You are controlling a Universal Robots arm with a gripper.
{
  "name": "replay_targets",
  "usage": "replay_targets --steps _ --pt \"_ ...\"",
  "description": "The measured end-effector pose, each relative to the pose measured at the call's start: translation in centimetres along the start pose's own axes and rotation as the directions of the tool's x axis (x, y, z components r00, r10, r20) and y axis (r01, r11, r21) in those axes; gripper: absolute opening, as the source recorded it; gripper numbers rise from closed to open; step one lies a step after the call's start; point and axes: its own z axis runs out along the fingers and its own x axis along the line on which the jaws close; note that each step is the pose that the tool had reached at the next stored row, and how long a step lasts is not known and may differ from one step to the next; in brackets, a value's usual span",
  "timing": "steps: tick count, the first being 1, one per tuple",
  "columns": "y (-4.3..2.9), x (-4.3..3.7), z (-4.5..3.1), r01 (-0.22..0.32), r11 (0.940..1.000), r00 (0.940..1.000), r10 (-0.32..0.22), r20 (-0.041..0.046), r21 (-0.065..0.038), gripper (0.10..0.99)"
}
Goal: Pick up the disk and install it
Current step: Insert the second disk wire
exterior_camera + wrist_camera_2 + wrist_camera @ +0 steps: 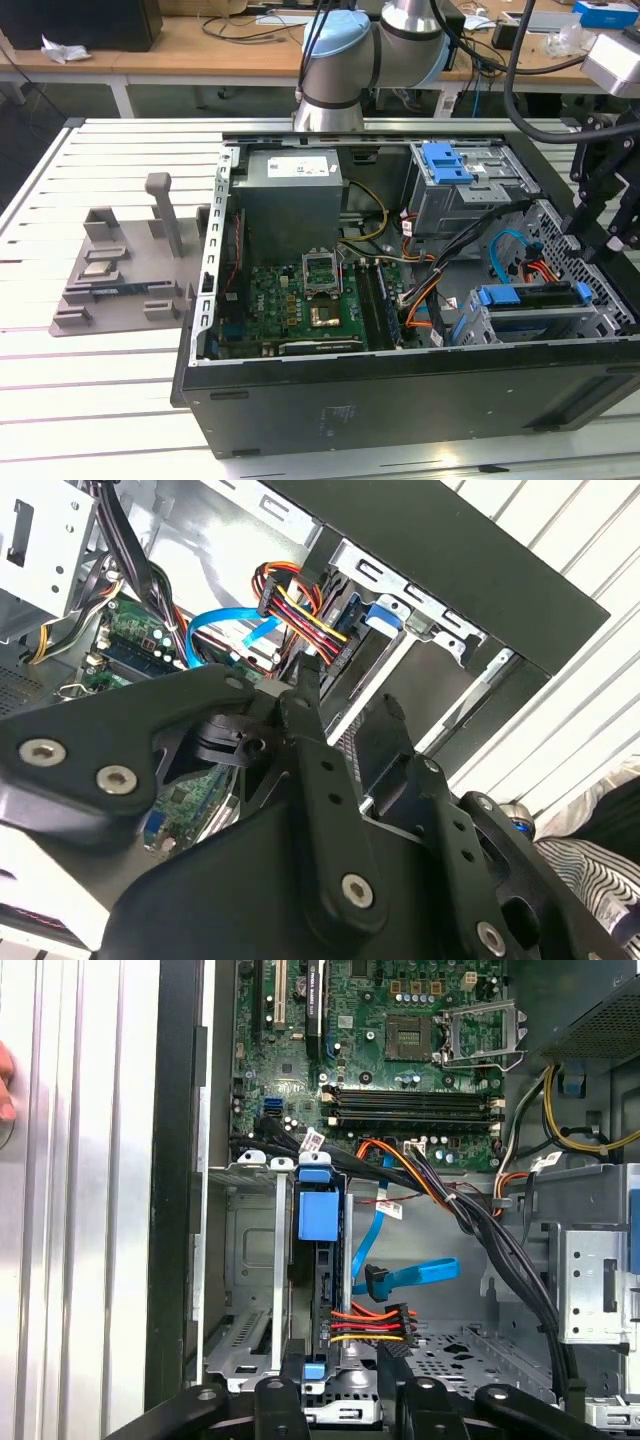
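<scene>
Hovering over the drive cage (250, 1260) of an opened computer case (400, 400), the pincer (348, 1390) was released, its two black fingers (275, 1392) spread apart and grasping nothing, as both wrist views showed. The disk (322, 1290) sat directly ahead of the pincer, on the line between the spread fingers, standing on edge in a slot of the cage. Its long axis ran straight away from the pincer toward the motherboard (400, 1060), and its blue bracket (318, 1215) capped the far end, while a small blue tab marked the near end just in front of the fingertips. In the exterior view the disk (535, 297) lay below the pincer (605, 215), lengthwise along the case's near wall. Crowding one side of the disk were a power plug with red, yellow and orange wires (375, 1322), seated against its edge, and a loose blue data cable (410, 1275) just beyond. A thick bundle of black cables (480, 1220) swept across the case floor farther to that side. On the other side of the disk stood an open slot of the cage. Well beyond the pincer were a grey power supply box (290, 195) and a second cage with a blue latch (447, 163). A grey parts fixture (120, 270) rested on the white slatted table (100, 400) outside the case.
</scene>
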Motion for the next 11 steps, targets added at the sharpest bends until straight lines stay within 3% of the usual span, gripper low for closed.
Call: replay_targets --steps 1,2,7,11 --pt "0.0 0.0 0.0 0.0 1.0 1.0 0.0 0.0 0.0 0.42" --pt "0.08 -0.01 -0.02 0.0 1.0 1.0 0.0 -0.0003 0.0 0.42" --pt "2.18 -0.72 0.39 0.011 0.9999 0.9999 -0.011 -0.0017 0.0 0.42" --pt "3.06 -1.0 1.34 0.025 0.9997 0.9997 -0.025 -0.0033 0.0 0.42"
